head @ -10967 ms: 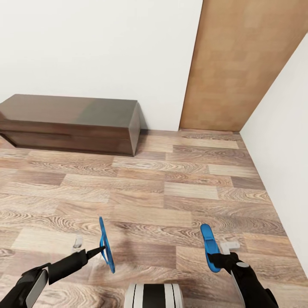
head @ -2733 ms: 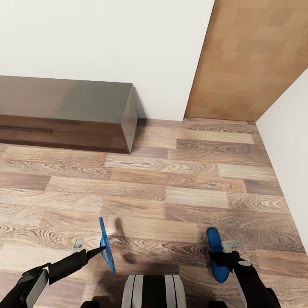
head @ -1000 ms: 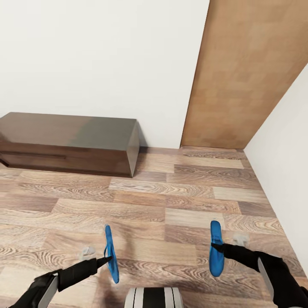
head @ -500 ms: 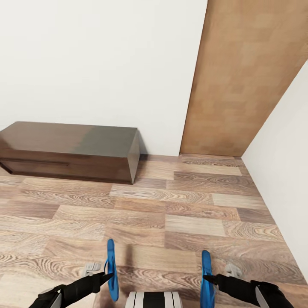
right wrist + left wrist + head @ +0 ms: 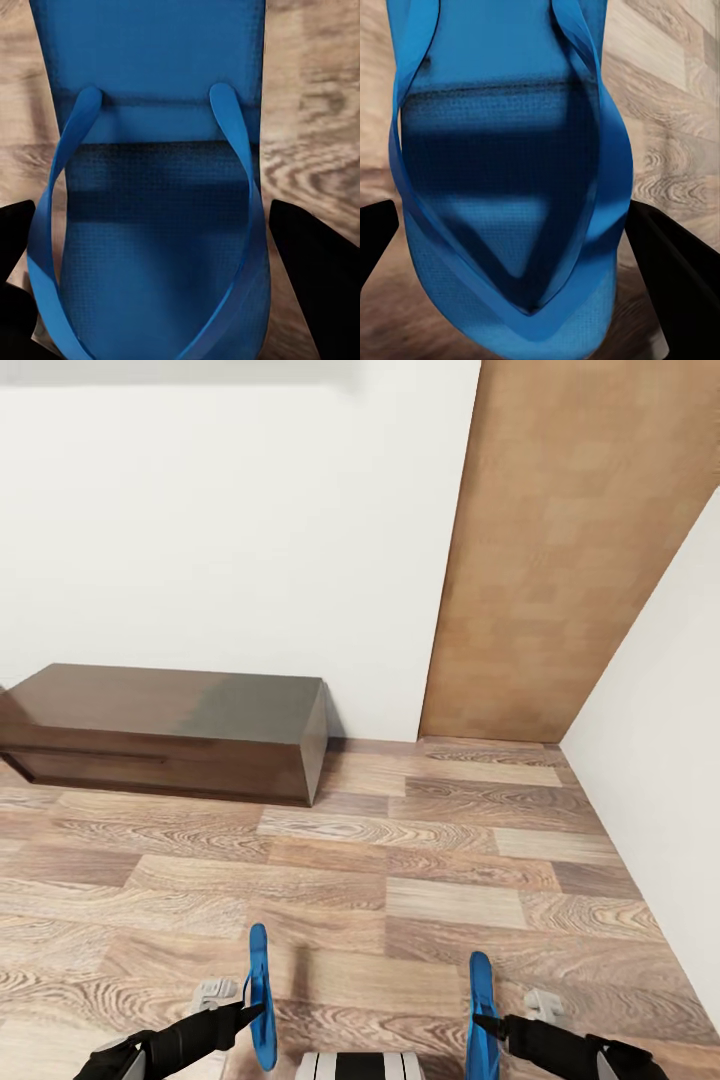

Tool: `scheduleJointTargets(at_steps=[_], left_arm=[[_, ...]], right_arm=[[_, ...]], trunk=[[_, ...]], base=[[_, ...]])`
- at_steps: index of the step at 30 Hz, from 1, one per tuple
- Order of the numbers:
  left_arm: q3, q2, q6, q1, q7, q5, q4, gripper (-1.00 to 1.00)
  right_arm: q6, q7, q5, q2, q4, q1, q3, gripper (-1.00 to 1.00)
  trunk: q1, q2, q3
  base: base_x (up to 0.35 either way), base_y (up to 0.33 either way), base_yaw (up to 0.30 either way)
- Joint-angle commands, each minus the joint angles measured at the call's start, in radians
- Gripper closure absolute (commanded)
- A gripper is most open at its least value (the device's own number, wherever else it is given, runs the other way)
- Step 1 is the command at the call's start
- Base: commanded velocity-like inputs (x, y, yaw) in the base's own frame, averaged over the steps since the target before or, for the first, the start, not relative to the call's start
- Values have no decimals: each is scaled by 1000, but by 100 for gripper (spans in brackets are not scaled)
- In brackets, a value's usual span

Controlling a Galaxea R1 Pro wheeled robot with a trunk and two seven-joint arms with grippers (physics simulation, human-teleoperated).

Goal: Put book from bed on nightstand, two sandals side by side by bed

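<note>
I hold the two bright blue sandals edge-on above the wood-plank floor, low in the head view. My left gripper is shut on the left sandal. My right gripper is shut on the right sandal. In the left wrist view the sandal and its straps sit between the black fingers. In the right wrist view the other sandal sits between black fingers. The bed, the book and the nightstands are out of view.
A long low dark cabinet stands against the white wall at the left. A light-brown wooden panel fills the corner at the back right. A white wall closes the right side. Wood-plank floor lies between.
The head view has tilted upward, showing more wall and less floor. Each sandal is now turned edge-on and lower in the picture. Both grips hold.
</note>
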Motion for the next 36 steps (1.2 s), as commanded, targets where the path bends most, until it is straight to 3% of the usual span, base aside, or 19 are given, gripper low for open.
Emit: scheduleJointTargets(at_steps=[1,7,15,24,28,36], left_arm=[[2,0,10,0,-4,6,0,100],[2,0,10,0,-4,6,0,100],[2,-16,10,0,6,6,0,100],[2,-19,11,0,9,6,13,100],[-24,-18,10,0,10,6,14,100],[-70,-18,9,0,21,6,14,100]], right_arm=[[8,7,6,1,0,0,-8,100],[6,7,6,2,5,0,-6,100],[-58,3,8,5,26,0,-6,100],[-62,2,10,13,75,0,-4,100],[-70,2,11,13,120,0,-4,100],[-158,1,8,13,145,0,-4,100]], trunk=[[-1,0,3],[-3,1,26],[-7,3,57],[-11,5,92],[-13,6,108],[-16,8,139]], base=[[0,0,0],[0,0,0],[0,0,0],[0,0,0],[0,0,0],[0,0,0]])
